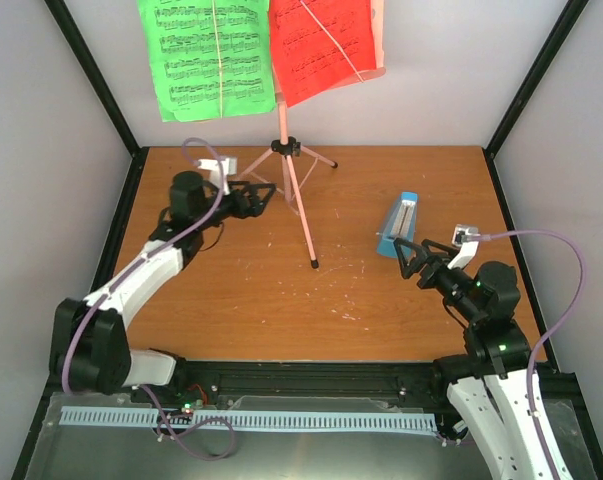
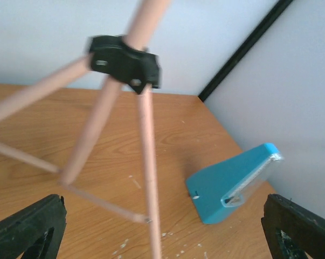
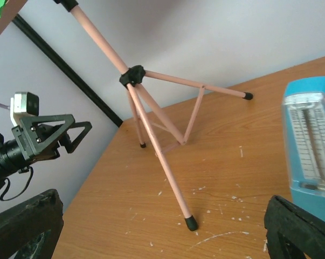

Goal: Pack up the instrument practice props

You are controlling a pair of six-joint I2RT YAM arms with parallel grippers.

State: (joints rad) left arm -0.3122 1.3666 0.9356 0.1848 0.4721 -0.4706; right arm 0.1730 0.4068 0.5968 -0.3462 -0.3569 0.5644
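The pink tripod music stand stands at the back middle of the table, with a green page and a red page on its desk. Its legs show in the left wrist view and the right wrist view. The blue pyramid metronome stands upright at the right; it also shows in the left wrist view and the right wrist view. My left gripper is open and empty, just left of the stand's legs. My right gripper is open and empty, just in front of the metronome.
The wooden table has black frame posts at its back corners and white walls around. My left arm shows in the right wrist view at the left. A black rail with a white cable strip runs along the near edge.
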